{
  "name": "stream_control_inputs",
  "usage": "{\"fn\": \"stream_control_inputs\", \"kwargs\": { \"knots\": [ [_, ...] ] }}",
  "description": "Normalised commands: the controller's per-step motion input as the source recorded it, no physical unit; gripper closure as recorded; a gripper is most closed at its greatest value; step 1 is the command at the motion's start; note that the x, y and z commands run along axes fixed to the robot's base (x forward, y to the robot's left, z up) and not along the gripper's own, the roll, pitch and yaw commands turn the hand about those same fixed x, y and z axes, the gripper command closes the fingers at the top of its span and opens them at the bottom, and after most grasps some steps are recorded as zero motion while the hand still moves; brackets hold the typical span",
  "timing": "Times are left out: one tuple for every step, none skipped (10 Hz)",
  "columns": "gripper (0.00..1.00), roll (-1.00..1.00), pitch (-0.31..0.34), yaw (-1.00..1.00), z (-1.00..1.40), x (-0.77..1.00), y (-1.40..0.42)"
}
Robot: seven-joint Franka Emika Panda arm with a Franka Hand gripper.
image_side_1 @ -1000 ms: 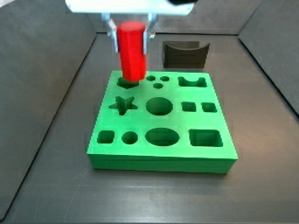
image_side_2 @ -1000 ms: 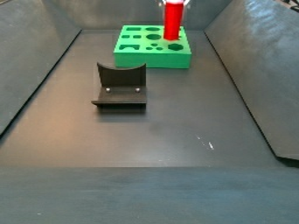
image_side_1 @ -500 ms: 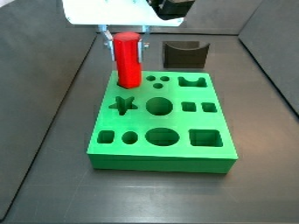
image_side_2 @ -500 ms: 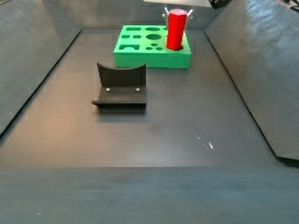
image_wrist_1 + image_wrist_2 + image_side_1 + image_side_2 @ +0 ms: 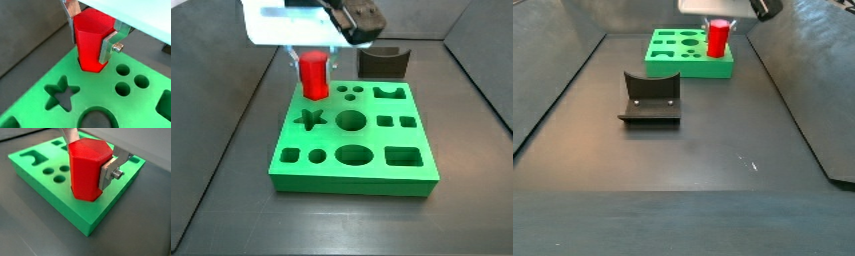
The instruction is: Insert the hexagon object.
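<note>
With the gripper (image 5: 93,31) jaws clamped on the red peg (image 5: 90,42), its lower end sits partly in the green board's (image 5: 40,107) corner hole; full seating remains.

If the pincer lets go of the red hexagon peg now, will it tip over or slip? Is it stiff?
The red hexagon peg looks like rigid, glossy plastic, so it is probably stiff but somewhat slippery between the pincer fingers. It is tall and slim, so alone it would tip easily. Here its lower end appears already sunk into a hole of the green board, which would likely hold it upright.
</note>
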Motion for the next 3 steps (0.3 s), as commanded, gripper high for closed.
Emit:
{"fn": "stream_control_inputs", "kwargs": {
  "knots": [
    [1.0,-0.08,-0.087,0.03,-0.96,0.0,0.07],
    [1.0,-0.29,-0.029,-0.03,-0.31,0.0,0.13],
    [1.0,0.02,0.0,0.0,0.0,0.0,0.0]
  ]
}}
